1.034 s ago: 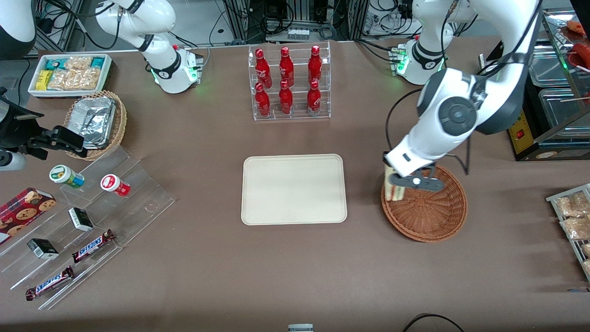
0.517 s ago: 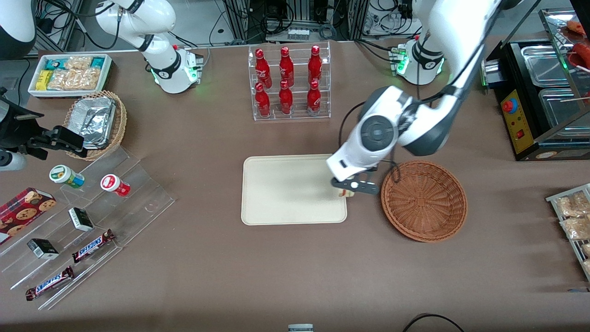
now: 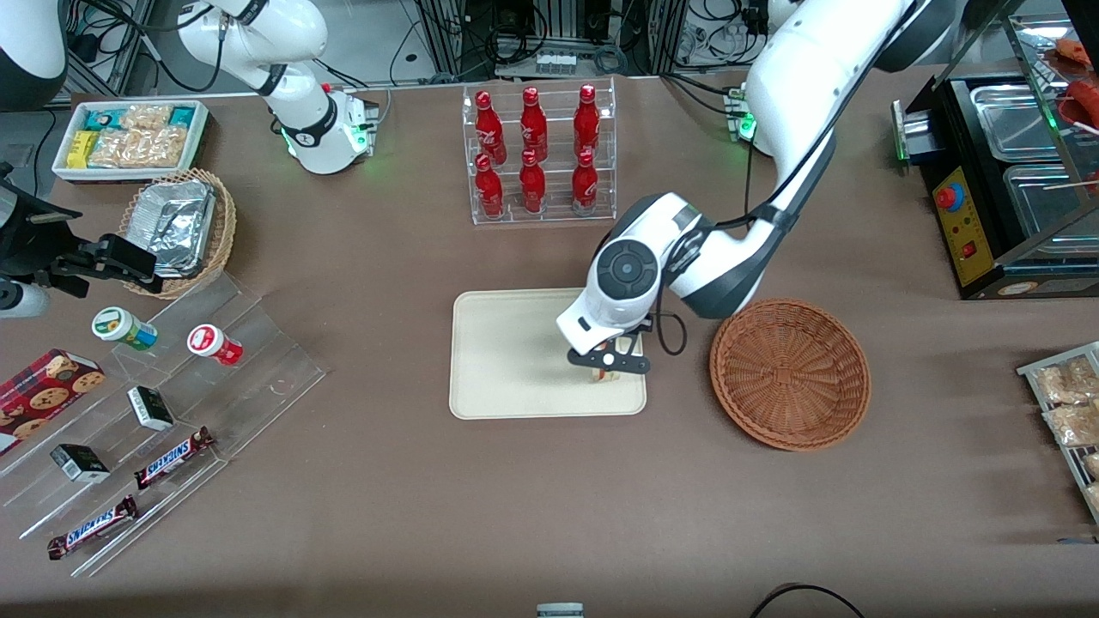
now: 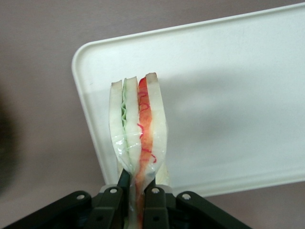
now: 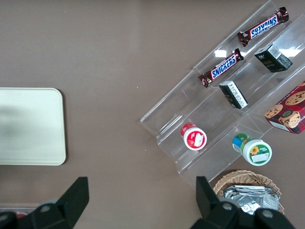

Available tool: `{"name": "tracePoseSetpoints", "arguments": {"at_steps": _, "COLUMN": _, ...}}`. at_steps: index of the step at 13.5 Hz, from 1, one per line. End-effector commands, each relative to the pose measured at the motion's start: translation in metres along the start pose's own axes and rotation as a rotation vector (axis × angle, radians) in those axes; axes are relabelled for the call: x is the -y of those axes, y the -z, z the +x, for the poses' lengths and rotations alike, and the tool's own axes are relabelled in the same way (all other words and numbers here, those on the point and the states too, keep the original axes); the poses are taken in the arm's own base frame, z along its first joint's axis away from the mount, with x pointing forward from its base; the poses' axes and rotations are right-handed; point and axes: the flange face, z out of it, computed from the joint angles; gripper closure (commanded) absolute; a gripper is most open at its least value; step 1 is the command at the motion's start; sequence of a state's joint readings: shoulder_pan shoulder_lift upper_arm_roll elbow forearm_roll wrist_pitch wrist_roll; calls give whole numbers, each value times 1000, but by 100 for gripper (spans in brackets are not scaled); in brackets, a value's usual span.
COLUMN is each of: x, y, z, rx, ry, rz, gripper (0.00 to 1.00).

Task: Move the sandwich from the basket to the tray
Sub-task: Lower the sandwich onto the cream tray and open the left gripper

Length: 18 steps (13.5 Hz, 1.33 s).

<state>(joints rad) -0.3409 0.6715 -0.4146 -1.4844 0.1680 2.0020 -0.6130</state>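
Note:
My left gripper point(image 3: 606, 365) is shut on the sandwich point(image 4: 137, 125), a wedge of white bread with green and red filling in clear wrap. It holds the sandwich above the cream-beige tray point(image 3: 506, 352), over the tray's corner nearest the front camera and the basket. In the front view only a small pale bit of the sandwich point(image 3: 608, 374) shows under the gripper. In the left wrist view the sandwich hangs over the tray point(image 4: 238, 86). The round reddish-brown wicker basket point(image 3: 790, 373) sits beside the tray toward the working arm's end and holds nothing.
A clear rack of red bottles point(image 3: 538, 154) stands farther from the front camera than the tray. A tan basket with foil point(image 3: 179, 227), a white bin of snacks point(image 3: 129, 137) and a clear stepped stand point(image 3: 154, 412) with snack bars lie toward the parked arm's end.
My gripper has carried the sandwich out of the basket and sideways over the tray, and it now sits lower over the tray's corner. The basket is left empty.

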Motion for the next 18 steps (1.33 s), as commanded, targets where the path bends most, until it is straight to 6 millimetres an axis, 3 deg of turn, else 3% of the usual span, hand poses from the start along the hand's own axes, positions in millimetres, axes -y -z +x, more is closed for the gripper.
{"name": "tracePoseSetpoints", "arguments": {"at_steps": 1, "x": -14, "y": -23, "z": 12, "rx": -31, "ry": 12, "rz": -18, "gripper": 100}}
{"name": "tracePoseSetpoints", "arguments": {"at_steps": 8, "x": -19, "y": -47, "z": 18, "rx": -39, "ry": 12, "rz": -17, "gripper": 100}}
{"name": "tracePoseSetpoints", "arguments": {"at_steps": 12, "x": -20, "y": -50, "z": 22, "rx": -44, "ry": 21, "rz": -25, "gripper": 100}}
{"name": "tracePoseSetpoints", "arguments": {"at_steps": 13, "x": -20, "y": -50, "z": 22, "rx": -45, "ry": 23, "rz": -26, "gripper": 80}}
{"name": "tracePoseSetpoints", "arguments": {"at_steps": 14, "x": -20, "y": -50, "z": 23, "rx": -45, "ry": 27, "rz": -27, "gripper": 45}}
{"name": "tracePoseSetpoints", "arguments": {"at_steps": 16, "x": -21, "y": -48, "z": 22, "rx": -47, "ry": 26, "rz": -29, "gripper": 0}}
{"name": "tracePoseSetpoints", "arguments": {"at_steps": 18, "x": -33, "y": -50, "z": 15, "rx": -45, "ry": 26, "rz": -26, "gripper": 0}}
